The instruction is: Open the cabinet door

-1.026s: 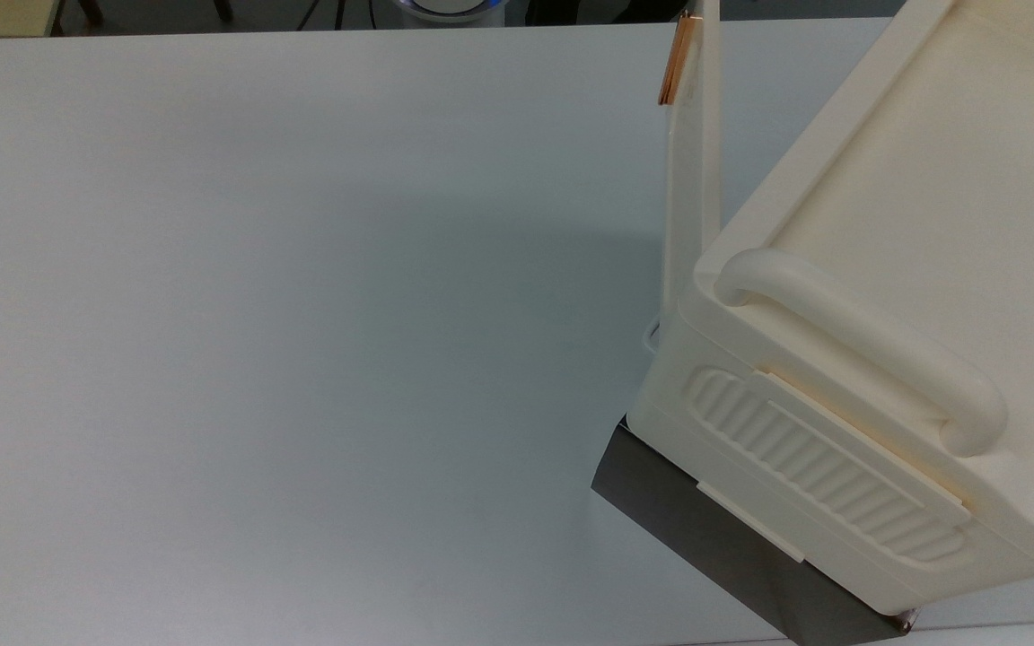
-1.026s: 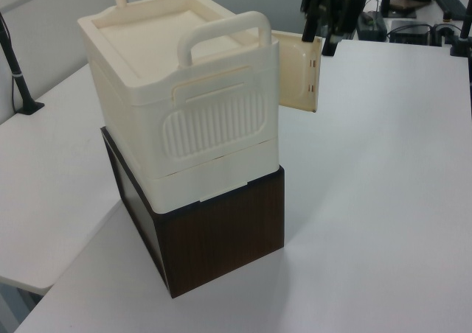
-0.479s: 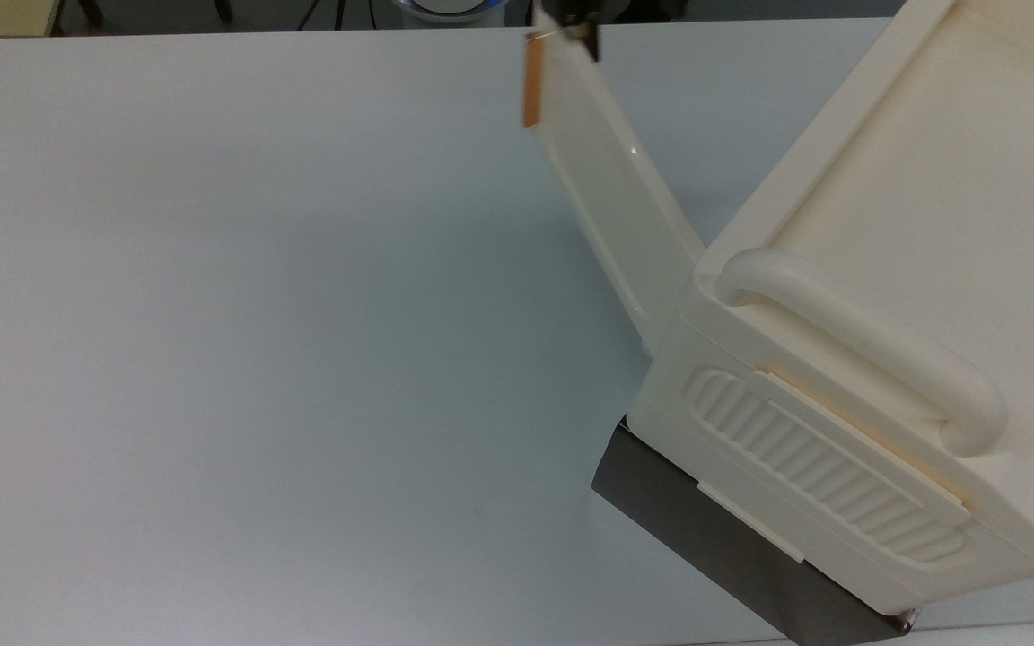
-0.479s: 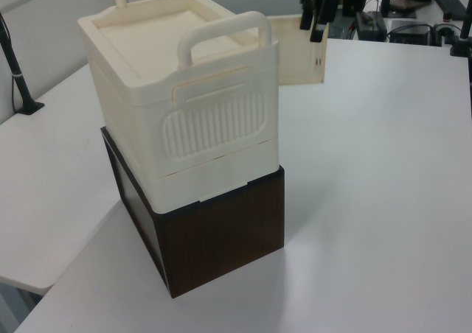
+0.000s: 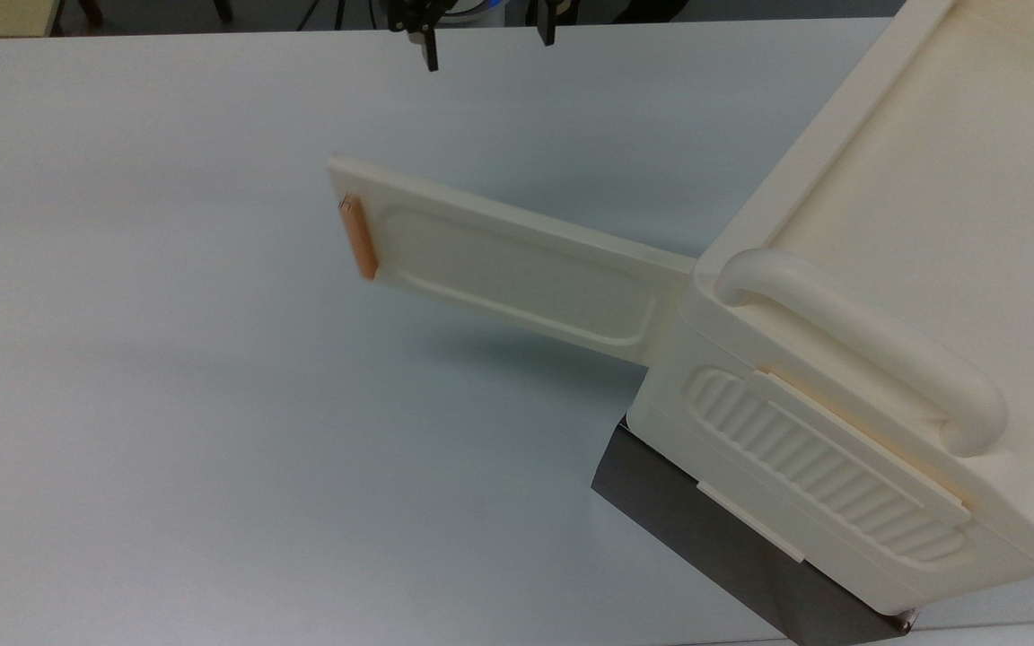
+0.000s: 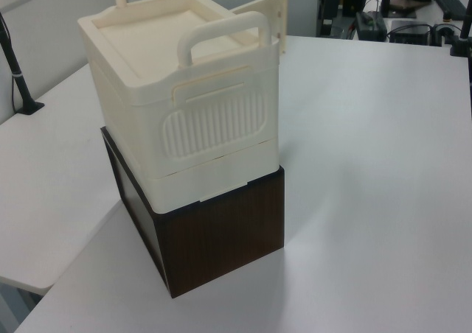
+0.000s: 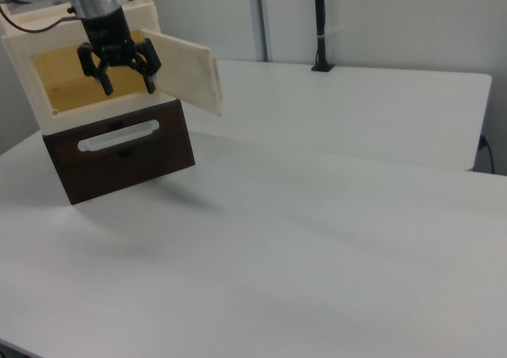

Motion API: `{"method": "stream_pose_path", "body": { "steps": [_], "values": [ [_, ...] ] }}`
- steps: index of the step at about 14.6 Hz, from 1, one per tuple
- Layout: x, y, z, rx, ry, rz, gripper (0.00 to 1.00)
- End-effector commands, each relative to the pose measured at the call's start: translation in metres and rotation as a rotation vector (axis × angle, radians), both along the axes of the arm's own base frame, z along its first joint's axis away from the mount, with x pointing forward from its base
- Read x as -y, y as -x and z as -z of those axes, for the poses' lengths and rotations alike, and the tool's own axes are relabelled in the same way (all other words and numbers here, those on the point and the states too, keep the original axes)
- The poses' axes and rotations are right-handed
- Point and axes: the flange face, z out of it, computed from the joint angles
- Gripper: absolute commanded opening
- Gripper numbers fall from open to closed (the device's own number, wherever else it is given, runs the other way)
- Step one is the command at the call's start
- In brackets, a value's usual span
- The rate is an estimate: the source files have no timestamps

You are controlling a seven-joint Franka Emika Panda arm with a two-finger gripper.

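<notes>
**Op A:** Where's the door point(image 5: 517, 274) from my end?

**Op B:** Swung wide, hinged at the cabinet point(image 5: 894, 296) corner and standing out over the bench point(image 5: 167, 404). In the top view its long axis runs from the hinge towards the bench's left part, handle point(image 5: 358, 237) at the free end.

**Op A:** And the jaws?

**Op B:** I read them as released, fingers spread with nothing between. In the right view the gripper point(image 7: 125, 79) hangs before the open cabinet mouth; in the top view the fingertips point(image 5: 430, 49) peek in at the bench's far edge.

**Op A:** So the door lies which way from them?

**Op B:** Towards the near edge in the top view, handle end closest, clearly apart. I'd judge the door open; if more swing is wanted, I'd push on the handle end, across the long axis.
</notes>
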Motion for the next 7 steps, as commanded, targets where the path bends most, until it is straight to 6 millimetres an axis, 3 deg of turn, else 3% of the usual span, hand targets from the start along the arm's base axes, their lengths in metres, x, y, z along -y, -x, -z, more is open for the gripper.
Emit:
{"method": "stream_pose_path", "body": {
  "steps": [1, 7],
  "values": [
    [0.010, 0.012, 0.019, -0.040, 0.057, 0.128, 1.00],
    [0.064, 0.011, 0.042, -0.092, 0.053, 0.218, 1.00]
  ]
}}
